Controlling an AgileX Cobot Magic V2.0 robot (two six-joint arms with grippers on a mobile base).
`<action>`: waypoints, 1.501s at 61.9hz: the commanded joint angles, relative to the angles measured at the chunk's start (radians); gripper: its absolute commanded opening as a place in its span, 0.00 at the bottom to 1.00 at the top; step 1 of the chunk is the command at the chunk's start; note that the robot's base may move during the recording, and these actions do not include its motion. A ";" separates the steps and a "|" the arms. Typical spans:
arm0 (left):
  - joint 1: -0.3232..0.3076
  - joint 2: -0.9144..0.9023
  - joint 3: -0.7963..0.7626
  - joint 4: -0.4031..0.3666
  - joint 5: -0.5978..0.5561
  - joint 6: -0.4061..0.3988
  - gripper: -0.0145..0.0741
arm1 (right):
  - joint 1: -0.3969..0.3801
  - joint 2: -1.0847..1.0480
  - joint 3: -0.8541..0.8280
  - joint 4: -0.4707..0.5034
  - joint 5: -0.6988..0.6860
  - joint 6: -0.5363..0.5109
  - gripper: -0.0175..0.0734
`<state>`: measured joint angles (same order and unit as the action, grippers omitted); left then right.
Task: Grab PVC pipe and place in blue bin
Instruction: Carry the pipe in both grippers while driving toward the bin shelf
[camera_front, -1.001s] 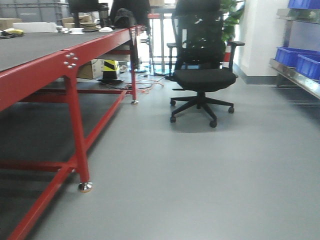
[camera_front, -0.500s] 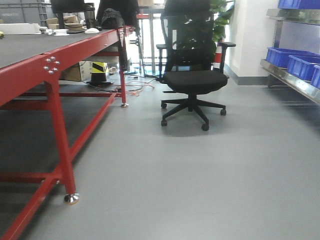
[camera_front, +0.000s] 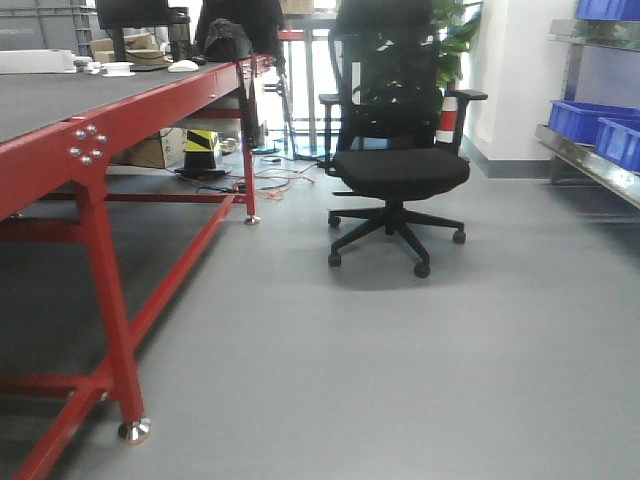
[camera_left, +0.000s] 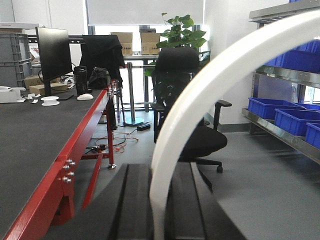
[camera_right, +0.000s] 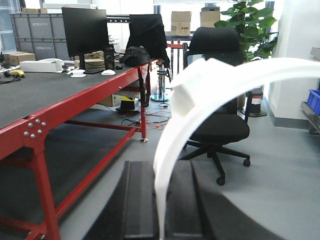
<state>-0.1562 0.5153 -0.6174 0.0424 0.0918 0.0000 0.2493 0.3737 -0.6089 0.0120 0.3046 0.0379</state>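
White curved PVC pipe (camera_left: 210, 85) stands pinched between the left gripper's (camera_left: 159, 167) black fingers (camera_left: 132, 200), its long axis sweeping up and rightward, its top cut off. The right gripper (camera_right: 159, 165) clamps a second white arc (camera_right: 167, 150), blurred, a squared end showing. Blue plastic bins (camera_left: 280, 112) line a steel shelf (camera_left: 285, 75). Cardboard box (camera_left: 150, 42) labels are unreadable.

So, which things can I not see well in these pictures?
Left wrist view: the PVC pipe runs out at the right edge; its far end is cut off.
Right wrist view: a second white arc is blurred and also cut off right.
Front view: the blue bins are cropped; no gripper shows.
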 joint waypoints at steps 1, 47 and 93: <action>-0.005 -0.004 -0.003 0.000 -0.028 0.000 0.04 | 0.001 -0.004 0.000 -0.012 -0.027 -0.003 0.02; -0.005 -0.004 -0.003 0.000 -0.028 0.000 0.04 | 0.001 -0.004 0.000 -0.012 -0.027 -0.003 0.02; -0.005 -0.004 -0.003 0.000 -0.028 0.000 0.04 | 0.001 -0.004 0.000 -0.012 -0.027 -0.003 0.02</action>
<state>-0.1562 0.5153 -0.6174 0.0424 0.0918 0.0000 0.2493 0.3737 -0.6089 0.0120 0.3028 0.0379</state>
